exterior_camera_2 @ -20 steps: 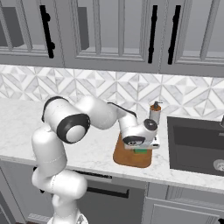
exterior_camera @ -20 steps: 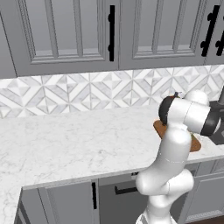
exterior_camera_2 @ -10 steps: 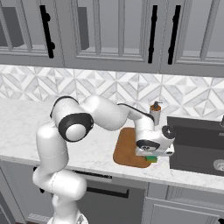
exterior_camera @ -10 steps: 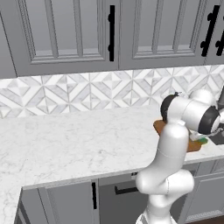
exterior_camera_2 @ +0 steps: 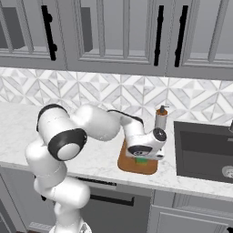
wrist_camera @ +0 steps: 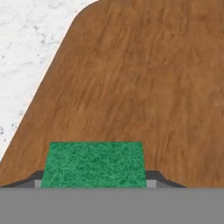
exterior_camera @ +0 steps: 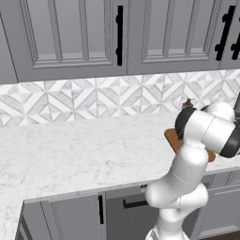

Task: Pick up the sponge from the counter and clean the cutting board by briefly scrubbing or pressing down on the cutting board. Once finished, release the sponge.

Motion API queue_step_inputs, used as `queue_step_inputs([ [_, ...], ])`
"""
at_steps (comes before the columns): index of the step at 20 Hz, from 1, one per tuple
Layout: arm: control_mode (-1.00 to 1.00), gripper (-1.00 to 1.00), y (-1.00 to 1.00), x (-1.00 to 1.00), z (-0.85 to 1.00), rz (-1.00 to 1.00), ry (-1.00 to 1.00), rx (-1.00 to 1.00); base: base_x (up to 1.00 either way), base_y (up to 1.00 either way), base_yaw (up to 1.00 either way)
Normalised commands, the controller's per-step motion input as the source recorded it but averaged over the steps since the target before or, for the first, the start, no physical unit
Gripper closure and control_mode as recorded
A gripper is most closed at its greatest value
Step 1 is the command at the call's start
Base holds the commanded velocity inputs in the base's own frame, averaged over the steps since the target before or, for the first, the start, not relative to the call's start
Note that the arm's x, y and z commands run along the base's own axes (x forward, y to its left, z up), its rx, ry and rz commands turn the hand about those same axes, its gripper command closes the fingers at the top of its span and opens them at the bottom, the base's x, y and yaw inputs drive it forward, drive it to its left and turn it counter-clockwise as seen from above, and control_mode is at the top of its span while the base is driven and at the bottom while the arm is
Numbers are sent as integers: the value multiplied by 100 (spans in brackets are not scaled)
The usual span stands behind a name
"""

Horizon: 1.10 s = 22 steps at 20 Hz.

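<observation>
Counter (exterior_camera: 70, 150): white marble-look top with faint grey veins, running wide to the left, bare on that stretch. Behind it, a grey-white geometric tile backsplash (exterior_camera_2: 109, 93); above, grey panelled wall cabinets (exterior_camera: 65, 33) with black bar handles. Grey base cabinets (exterior_camera: 70, 218) below the counter edge.

Dark sink (exterior_camera_2: 205, 150) sunk into the counter at the right. A small grey bottle with a brown pump top (exterior_camera_2: 160, 119) stands upright near the sink's left rim, behind the board.

Cutting board (exterior_camera_2: 129, 161): brown wood, rounded corners, flat on the counter just left of the sink. In the hand view its grain takes up most of the frame, marble showing past one corner.

Gripper (exterior_camera_2: 142, 156) low over the board, jaws closed on the sponge (wrist_camera: 94, 164). Sponge's green face seen between the fingertips (wrist_camera: 154, 178), over the board near its front edge; green also peeks out beneath the hand in the right base view. Contact with the wood not clear.
</observation>
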Motion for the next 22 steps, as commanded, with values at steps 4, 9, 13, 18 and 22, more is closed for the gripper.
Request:
queue_step_inputs([
  [4, -100, 100, 100, 0, -3, -10, 0, 0, 0, 0, 0],
  [9, -100, 100, 100, 0, 0, -11, 0, 0, 0, 0, 0],
  [13, -100, 100, 98, 0, 18, -9, 4, 0, 0, 0, 0],
  [18, -100, 100, 63, 17, 49, -1, 6, 0, 0, 0, 0],
  [22, -100, 100, 63, 32, 13, 0, 0, 0, 0, 0, 0],
])
